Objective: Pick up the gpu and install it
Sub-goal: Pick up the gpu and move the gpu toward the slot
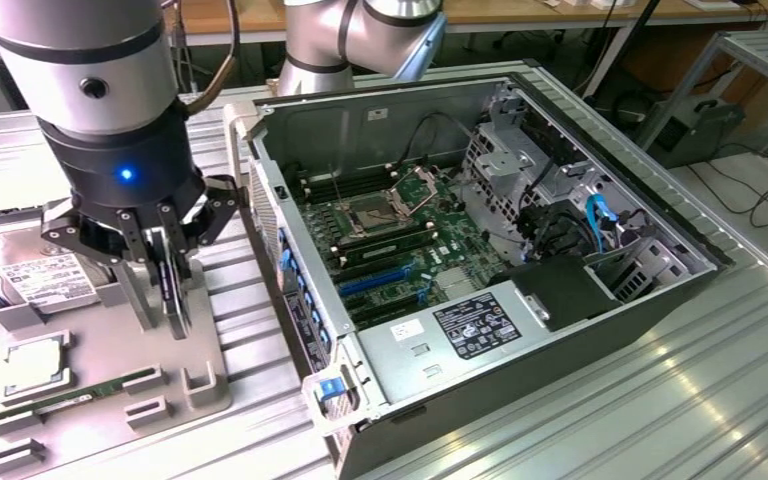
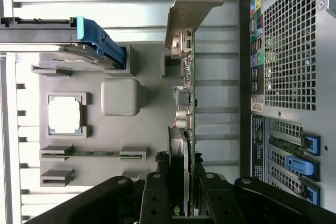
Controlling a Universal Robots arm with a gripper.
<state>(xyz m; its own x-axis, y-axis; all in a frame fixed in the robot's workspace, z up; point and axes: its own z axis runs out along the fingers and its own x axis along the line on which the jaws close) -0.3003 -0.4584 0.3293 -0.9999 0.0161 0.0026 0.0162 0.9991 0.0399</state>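
While the drive (image 1: 24, 278) and memory stick (image 1: 77, 393) lie in the tray (image 1: 97, 345) at the exterior view's left, the gripper (image 1: 171, 300) is clamped on the gpu (image 2: 187, 87), which stands on edge over that tray. Whether it has lifted clear I cannot tell. Rightward the open case (image 1: 491, 385) shows empty blue slots (image 1: 377, 280), so installing remains.

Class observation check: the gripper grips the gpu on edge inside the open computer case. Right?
No: the gripper grips the gpu on edge over the grey parts tray beside the open computer case, not inside it; the exterior view shows this.
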